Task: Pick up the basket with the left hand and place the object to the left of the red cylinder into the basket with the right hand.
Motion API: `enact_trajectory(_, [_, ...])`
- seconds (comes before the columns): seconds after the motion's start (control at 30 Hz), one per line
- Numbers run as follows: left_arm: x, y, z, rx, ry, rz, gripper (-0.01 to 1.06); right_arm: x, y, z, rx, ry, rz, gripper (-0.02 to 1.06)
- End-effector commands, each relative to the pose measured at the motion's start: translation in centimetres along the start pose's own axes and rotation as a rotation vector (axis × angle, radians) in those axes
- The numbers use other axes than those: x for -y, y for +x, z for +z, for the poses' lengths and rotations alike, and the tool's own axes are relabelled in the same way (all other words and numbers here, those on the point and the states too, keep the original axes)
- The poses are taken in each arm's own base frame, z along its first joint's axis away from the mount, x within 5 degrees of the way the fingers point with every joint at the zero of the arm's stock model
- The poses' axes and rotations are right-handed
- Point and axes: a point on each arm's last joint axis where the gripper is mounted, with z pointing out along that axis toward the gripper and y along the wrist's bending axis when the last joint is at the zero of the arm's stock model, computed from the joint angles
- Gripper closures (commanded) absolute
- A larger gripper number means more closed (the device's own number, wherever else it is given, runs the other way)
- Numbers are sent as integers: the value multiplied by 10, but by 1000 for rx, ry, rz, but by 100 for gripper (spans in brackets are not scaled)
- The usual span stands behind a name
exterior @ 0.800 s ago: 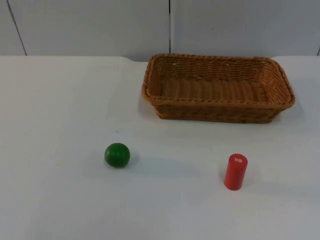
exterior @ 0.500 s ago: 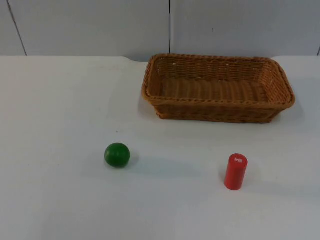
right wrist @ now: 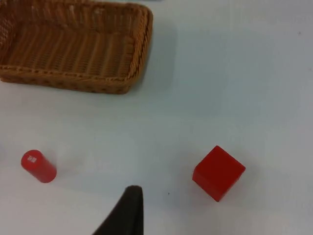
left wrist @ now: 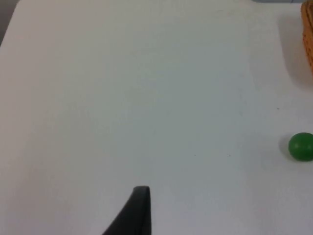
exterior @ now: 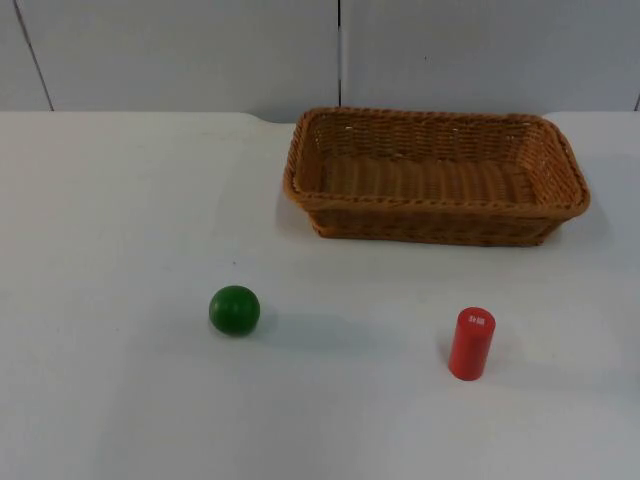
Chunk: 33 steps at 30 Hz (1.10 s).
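Basket [exterior: 436,176], woven brown wicker, long and shallow, sits flat on the white table [exterior: 120,220] toward the far side, close to the grey partition wall [exterior: 180,55]; nothing lies inside it. One short end of the basket shows in the right wrist view [right wrist: 73,46], and a sliver of its rim sits at the edge of the left wrist view [left wrist: 308,34]. Red cube [right wrist: 218,173] rests on the table in the right wrist view, tilted corner-on to the camera, well apart from the basket. Green ball [exterior: 234,310] lies on the near part of the table, to the left of the red cylinder [exterior: 471,343] and well apart from it, with open table between them; the ball also appears in the left wrist view [left wrist: 300,146]. Cylinder stands upright with a small white mark on its top face, nearer than the basket and below its right half in the top view; also seen in the right wrist view [right wrist: 38,166]. Left gripper: one black fingertip [left wrist: 133,213] over bare table, well away from the ball; jaw state cannot be told. Right gripper: one black fingertip [right wrist: 124,213] above the table between the cylinder and the cube, touching neither; jaw state cannot be told.
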Motion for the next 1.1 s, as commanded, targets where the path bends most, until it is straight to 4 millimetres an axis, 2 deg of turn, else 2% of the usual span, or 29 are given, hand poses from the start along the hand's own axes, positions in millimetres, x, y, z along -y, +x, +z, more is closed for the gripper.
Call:
enact_trajectory(0.0, [0,-11,11,-7,10,-13,0,0,-8,11,-9,0,-15,-1])
enact_trajectory(0.03, [0,-13,18,-26,12,-19,0,0,-12,24,-40,-1,-15,-1])
enact_trajectory(0.07, [0,-13,18,-26,12,-19,0,0,-12,24,-40,-1,-15,-1])
enact_trajectory(0.13, [-1,-17,39,-90,16,-34,0,0,-14,43,-108,-1,-18,-1])
enact_trajectory(0.23, [-1,-19,59,-155,27,-53,0,0,-14,66,-205,-3,-19,-1])
enact_trajectory(0.37, [-1,-19,73,-211,40,-50,0,-1,-13,81,-268,-4,-19,-1])
enact_trajectory(0.6, [1,-20,88,-243,72,-47,0,-1,-13,83,-279,-5,-18,-1])
enact_trajectory(0.77, [3,-35,107,-273,105,-44,0,-1,-13,83,-270,-5,-18,-1])
enact_trajectory(0.9, [10,-67,141,-299,188,-32,0,-1,-13,83,-269,-5,-18,-1])
enact_trajectory(0.93, [10,-67,141,-299,188,-32,0,-1,-13,83,-269,-5,-18,-1])
enact_trajectory(1.07, [35,-95,192,-357,257,34,0,-1,-14,83,-266,-4,-20,-1])
